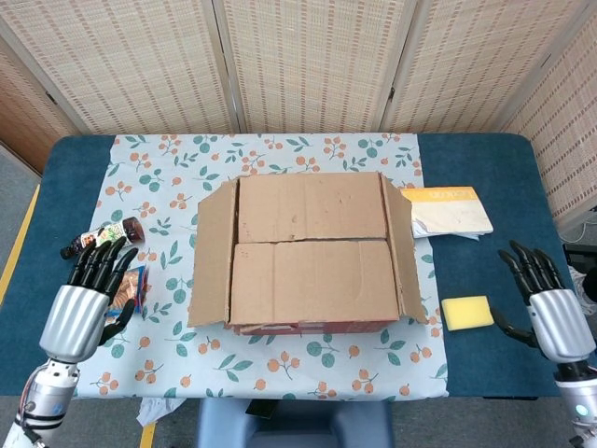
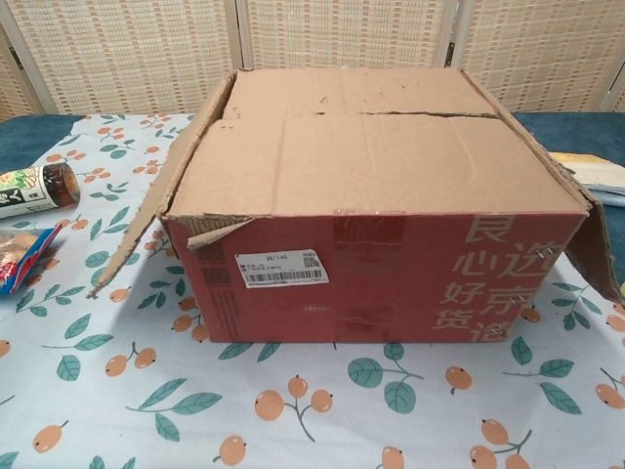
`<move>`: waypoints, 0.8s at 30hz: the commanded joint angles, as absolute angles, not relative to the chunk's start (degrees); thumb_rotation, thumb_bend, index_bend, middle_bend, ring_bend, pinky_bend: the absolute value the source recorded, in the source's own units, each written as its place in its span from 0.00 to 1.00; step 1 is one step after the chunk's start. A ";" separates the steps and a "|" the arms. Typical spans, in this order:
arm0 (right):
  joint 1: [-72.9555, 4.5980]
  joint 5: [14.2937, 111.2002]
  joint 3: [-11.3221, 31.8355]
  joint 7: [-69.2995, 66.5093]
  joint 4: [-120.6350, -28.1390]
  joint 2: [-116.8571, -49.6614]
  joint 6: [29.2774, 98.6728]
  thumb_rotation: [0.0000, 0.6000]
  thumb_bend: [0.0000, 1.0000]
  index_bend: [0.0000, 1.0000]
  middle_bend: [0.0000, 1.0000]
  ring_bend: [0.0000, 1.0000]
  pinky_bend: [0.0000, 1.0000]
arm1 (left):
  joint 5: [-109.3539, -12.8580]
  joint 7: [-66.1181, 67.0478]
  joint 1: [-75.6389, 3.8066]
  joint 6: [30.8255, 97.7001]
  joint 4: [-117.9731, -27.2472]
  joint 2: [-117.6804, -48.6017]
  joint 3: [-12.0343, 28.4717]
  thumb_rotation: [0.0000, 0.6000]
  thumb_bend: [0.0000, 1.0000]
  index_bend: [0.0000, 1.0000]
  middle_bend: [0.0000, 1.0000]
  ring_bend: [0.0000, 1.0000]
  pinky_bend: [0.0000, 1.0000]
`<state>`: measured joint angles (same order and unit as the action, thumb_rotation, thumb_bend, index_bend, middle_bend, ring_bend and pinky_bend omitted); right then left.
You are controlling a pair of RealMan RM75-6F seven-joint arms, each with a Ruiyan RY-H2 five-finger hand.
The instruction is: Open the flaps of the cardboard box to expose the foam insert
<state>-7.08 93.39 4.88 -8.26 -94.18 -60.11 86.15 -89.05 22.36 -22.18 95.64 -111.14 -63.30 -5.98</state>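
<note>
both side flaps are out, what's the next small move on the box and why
Probably bring the right robot hand in to the seam and lift the near top flap toward the front. Both top flaps still lie flat over the cardboard box, so no foam shows, and both robot hands are open and away from it.

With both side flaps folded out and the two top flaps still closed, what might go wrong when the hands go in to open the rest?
1. The two inner flaps lie flat and meet at a tight seam, leaving little edge to catch, so fingers may slip or tear the cardboard.
2. The left hand hangs right over the snack packet and bottle and might knock them as it moves in.
3. Lifting one flap single-handed could shift the cardboard box; the right hand is far off.
</note>
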 commanded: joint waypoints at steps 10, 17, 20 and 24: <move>-22.38 81.24 14.73 3.25 -101.45 -64.43 69.47 1.00 0.38 0.00 0.00 0.00 0.00 | -90.87 -3.16 -13.63 98.61 -95.95 -60.99 -7.25 1.00 0.48 0.00 0.00 0.00 0.00; -29.96 72.79 17.58 7.48 -97.08 -71.18 61.79 1.00 0.38 0.00 0.00 0.00 0.00 | -88.30 -3.84 -10.71 96.96 -92.96 -61.90 -6.34 1.00 0.48 0.00 0.00 0.00 0.00; -32.46 70.60 17.91 8.60 -94.74 -73.73 59.61 1.00 0.38 0.00 0.00 0.00 0.00 | -88.10 -7.01 -9.89 96.75 -91.45 -61.73 -5.67 1.00 0.48 0.00 0.00 0.00 0.00; -35.00 68.92 18.07 8.86 -91.54 -77.15 58.09 1.00 0.38 0.00 0.00 0.00 0.00 | -88.11 -9.87 -9.27 96.22 -89.56 -61.42 -4.62 1.00 0.48 0.00 0.00 0.00 0.00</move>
<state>-34.21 69.63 17.85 8.41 -92.64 -76.04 58.76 -88.12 -9.07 -9.64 96.51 -90.27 -61.57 -5.14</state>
